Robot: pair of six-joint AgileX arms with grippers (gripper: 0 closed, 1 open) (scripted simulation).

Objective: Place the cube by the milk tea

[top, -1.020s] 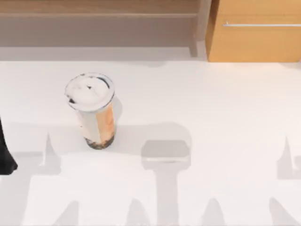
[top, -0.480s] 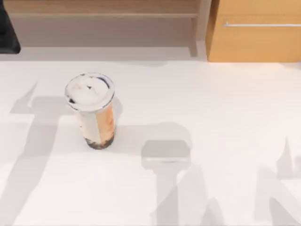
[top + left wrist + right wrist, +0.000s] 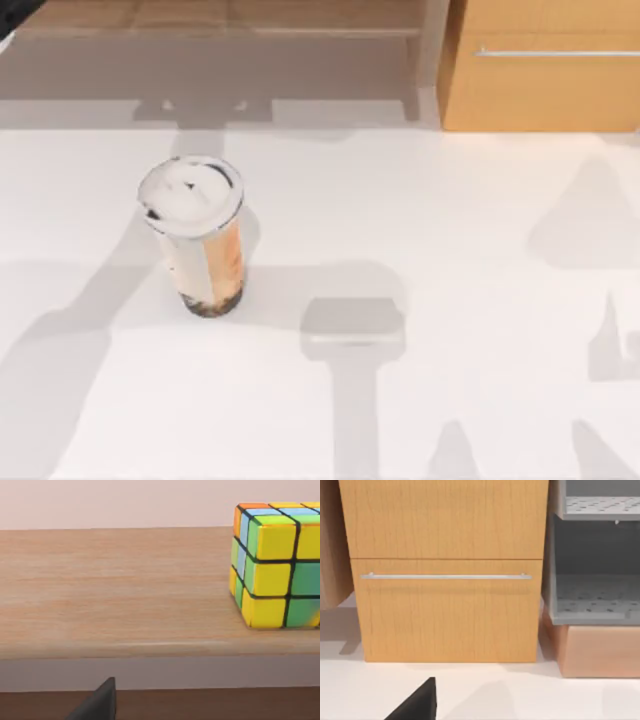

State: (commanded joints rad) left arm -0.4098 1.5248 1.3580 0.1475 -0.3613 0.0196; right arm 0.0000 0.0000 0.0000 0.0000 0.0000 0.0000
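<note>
Our left gripper's grip state is indeterminate; it faces the yellow-green tiled puzzle cube [image 3: 277,565] on a wooden shelf [image 3: 115,585]. Misaligned approach risks pushing it beyond reach; lidded clear milk tea cup [image 3: 200,235] at 9 o'clock.

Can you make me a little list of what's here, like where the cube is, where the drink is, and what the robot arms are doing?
cube: cube sits on a wooden shelf, not held
milk tea: milk tea stands upright on the white table, toward the table's left side, lid on
left arm: its end effector is by the shelf, facing the cube, not touching it
right arm: its end effector faces a wooden drawer with a metal handle
task so far: cube not yet beside the milk tea
</note>
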